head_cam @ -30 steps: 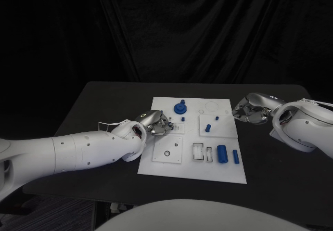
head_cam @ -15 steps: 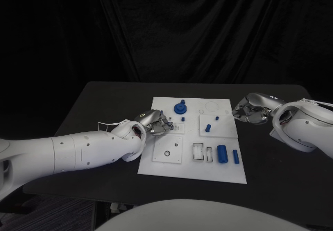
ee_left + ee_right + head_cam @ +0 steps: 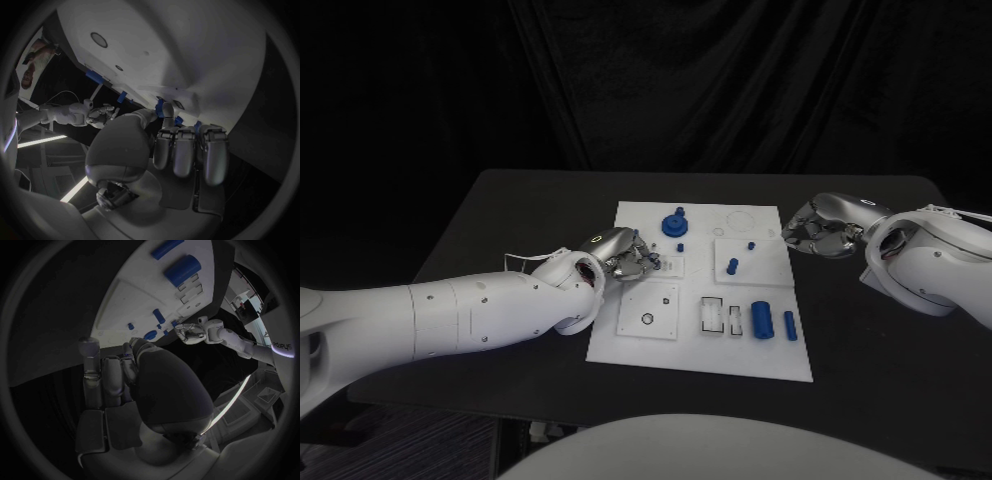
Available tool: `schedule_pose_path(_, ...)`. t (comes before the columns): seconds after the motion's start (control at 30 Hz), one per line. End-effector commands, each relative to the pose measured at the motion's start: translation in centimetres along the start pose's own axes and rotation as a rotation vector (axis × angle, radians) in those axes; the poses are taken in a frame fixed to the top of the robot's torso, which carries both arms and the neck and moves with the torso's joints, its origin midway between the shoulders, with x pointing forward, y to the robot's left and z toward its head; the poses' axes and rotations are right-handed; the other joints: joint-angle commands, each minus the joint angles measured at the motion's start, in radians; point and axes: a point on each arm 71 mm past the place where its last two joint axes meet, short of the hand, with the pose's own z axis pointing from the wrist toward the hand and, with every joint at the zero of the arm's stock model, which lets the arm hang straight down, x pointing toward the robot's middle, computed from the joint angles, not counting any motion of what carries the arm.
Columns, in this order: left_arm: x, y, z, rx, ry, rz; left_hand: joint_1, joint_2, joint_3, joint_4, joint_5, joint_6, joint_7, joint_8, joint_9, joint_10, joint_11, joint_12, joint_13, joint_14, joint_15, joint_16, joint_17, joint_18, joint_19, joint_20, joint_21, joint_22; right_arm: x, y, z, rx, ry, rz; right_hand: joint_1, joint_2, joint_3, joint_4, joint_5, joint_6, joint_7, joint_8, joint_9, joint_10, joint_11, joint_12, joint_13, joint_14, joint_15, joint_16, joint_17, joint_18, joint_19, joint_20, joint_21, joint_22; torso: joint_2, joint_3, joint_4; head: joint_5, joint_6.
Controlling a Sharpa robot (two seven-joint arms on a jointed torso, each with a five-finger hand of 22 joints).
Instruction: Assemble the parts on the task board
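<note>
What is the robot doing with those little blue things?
It is putting blue parts into a white task board on a black table. Its left hand is over the board's left edge, and I cannot tell whether it holds anything. Its right hand waits beside the board's right edge, fingers curled. A big blue cylinder lies on the board.

L wrist cam: I see left hand (image 3: 169, 155) w/ fingers curled in, fingertips at the task board (image 3: 187, 55) edge. Small blue part (image 3: 165, 108) right at the thumb tip; can't tell if pinched. More blue parts (image 3: 94, 77) along board. Right hand (image 3: 100, 114) beyond board's far side.
</note>
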Motion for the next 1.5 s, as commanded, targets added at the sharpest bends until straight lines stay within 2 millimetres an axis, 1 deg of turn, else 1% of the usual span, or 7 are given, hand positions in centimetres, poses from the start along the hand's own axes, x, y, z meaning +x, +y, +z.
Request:
schedule_pose_path(0.03, 0.44, -0.12, -0.04, 0.0, 0.032, 0.005, -0.004, -0.009, 0.015, -0.007, -0.006, 0.001, -0.001, -0.005, 0.018, 0.104, -0.006, 0.0, 0.262, 0.106, -0.008, 0.003, 0.263, -0.014, 0.105, -0.008, -0.003, 0.263, 0.11, -0.11, -0.01, 0.017, 0.005, -0.001, -0.007, -0.005, 0.006, -0.002, 0.005, -0.006, 0.002, -0.006, -0.001, -0.007, -0.003, -0.005, -0.001, -0.004, -0.001, -0.007, -0.001, 0.016, -0.005, 0.0, -0.006, 0.063, 0.0, 0.0002, -0.0004, 0.003, 0.0)
schedule_pose_path(0.73, 0.63, -0.32, -0.03, 0.007, 0.047, 0.005, -0.014, -0.011, 0.02, -0.007, -0.036, 0.002, 0.0, -0.005, 0.018, 0.104, -0.005, 0.0, 0.262, 0.106, -0.007, 0.003, 0.263, -0.014, 0.105, -0.007, -0.003, 0.263, 0.13, -0.1, 0.0, 0.017, 0.007, -0.001, -0.007, -0.005, 0.006, -0.002, 0.005, -0.006, 0.002, -0.006, -0.001, -0.007, -0.003, -0.005, -0.001, -0.004, -0.001, -0.007, -0.001, 0.016, -0.005, 0.0, -0.006, 0.063, 0.0, -0.0002, 0.0007, 0.005, 0.0)
schedule_pose_path(0.9, 0.59, -0.29, -0.05, 0.01, 0.044, 0.005, -0.042, -0.005, 0.012, 0.003, -0.135, 0.006, 0.002, -0.008, 0.017, 0.104, -0.003, 0.0, 0.262, 0.106, -0.005, 0.003, 0.263, -0.014, 0.105, -0.005, -0.003, 0.263, 0.13, -0.14, -0.02, 0.019, 0.008, -0.001, -0.007, -0.005, 0.006, -0.002, 0.005, -0.006, 0.002, -0.006, -0.001, -0.007, -0.003, -0.005, -0.001, -0.004, -0.001, -0.007, -0.001, 0.016, -0.005, 0.0, -0.006, 0.063, 0.0, -0.0002, -0.0006, 0.006, 0.0)
schedule_pose_path(0.97, 0.56, -0.31, -0.06, 0.013, 0.041, 0.004, -0.043, -0.005, 0.012, 0.003, -0.135, 0.006, 0.002, -0.008, 0.017, 0.104, -0.003, 0.0, 0.262, 0.106, -0.005, 0.003, 0.263, -0.014, 0.105, -0.005, -0.003, 0.263, 0.14, -0.15, -0.03, 0.02, 0.009, -0.001, -0.007, -0.005, 0.006, -0.002, 0.005, -0.006, 0.002, -0.006, -0.001, -0.007, -0.003, -0.005, -0.001, -0.004, -0.001, -0.007, -0.001, 0.016, -0.005, 0.0, -0.006, 0.063, 0.0, -0.0001, -0.0004, 0.007, 0.0)
schedule_pose_path(1.27, 0.51, -0.4, -0.07, 0.024, 0.033, 0.002, -0.04, -0.012, 0.036, -0.013, -0.004, 0.02, -0.004, -0.008, 0.017, 0.104, -0.007, 0.0, 0.262, 0.106, -0.009, 0.003, 0.263, -0.014, 0.105, -0.008, -0.003, 0.263, 0.15, -0.14, -0.04, 0.02, 0.01, -0.001, -0.007, -0.005, 0.006, -0.002, 0.005, -0.006, 0.002, -0.006, -0.001, -0.007, -0.003, -0.005, -0.001, -0.004, -0.001, -0.007, -0.001, 0.016, -0.005, 0.0, -0.006, 0.063, 0.0, -0.0001, 0.0001, 0.008, 0.0)
schedule_pose_path(1.4, 0.48, -0.38, -0.09, 0.025, 0.03, 0.002, -0.05, -0.014, 0.033, -0.008, -0.009, 0.024, -0.003, -0.008, 0.016, 0.104, -0.007, 0.0, 0.262, 0.106, -0.009, 0.003, 0.263, -0.014, 0.105, -0.008, -0.003, 0.263, 0.15, -0.15, -0.06, 0.02, 0.011, -0.002, -0.007, -0.005, 0.006, -0.002, 0.005, -0.006, 0.002, -0.006, -0.001, -0.007, -0.003, -0.005, -0.001, -0.004, -0.001, -0.007, -0.001, 0.016, -0.005, 0.0, -0.006, 0.063, 0.0, -0.0002, 0.0002, 0.007, 0.0)
schedule_pose_path(1.5, 0.47, -0.32, -0.09, 0.02, 0.03, 0.002, -0.067, -0.012, 0.024, 0.002, -0.068, 0.029, -0.003, -0.012, 0.013, 0.104, -0.007, 0.0, 0.262, 0.106, -0.009, 0.003, 0.263, -0.014, 0.105, -0.007, -0.003, 0.263, 0.15, -0.16, -0.06, 0.021, 0.011, -0.002, -0.007, -0.005, 0.006, -0.002, 0.005, -0.006, 0.002, -0.006, -0.001, -0.007, -0.003, -0.005, -0.001, -0.004, -0.001, -0.007, -0.001, 0.016, -0.005, 0.0, -0.006, 0.063, 0.0, -0.0003, 0.0001, 0.007, 0.0)
